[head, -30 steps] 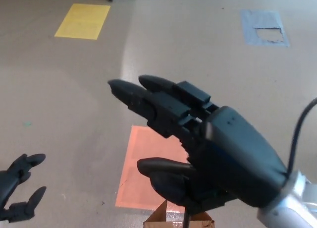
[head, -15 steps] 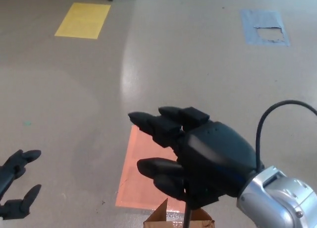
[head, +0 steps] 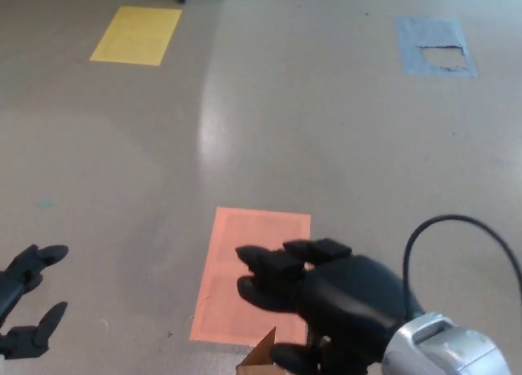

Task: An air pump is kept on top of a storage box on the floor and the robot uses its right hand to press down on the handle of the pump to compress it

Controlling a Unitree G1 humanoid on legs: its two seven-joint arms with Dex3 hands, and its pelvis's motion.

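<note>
Two hands show: the right hand [head: 326,306] has dropped lower since earlier, fingers curled over the box [head: 265,360]. Left hand [head: 28,302] stays spread, empty.

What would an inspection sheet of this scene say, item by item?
Surface: smooth grey-beige floor.
Job's things: only a brown cardboard box corner at the bottom edge; pump not visible.
Clutter: nothing seen.
Hands: black right hand low over the box, fingers curled; black left hand at the left edge, fingers apart, empty.
Cables: black cable loop by the right wrist.
Surroundings: yellow, orange and worn blue floor patches.
</note>
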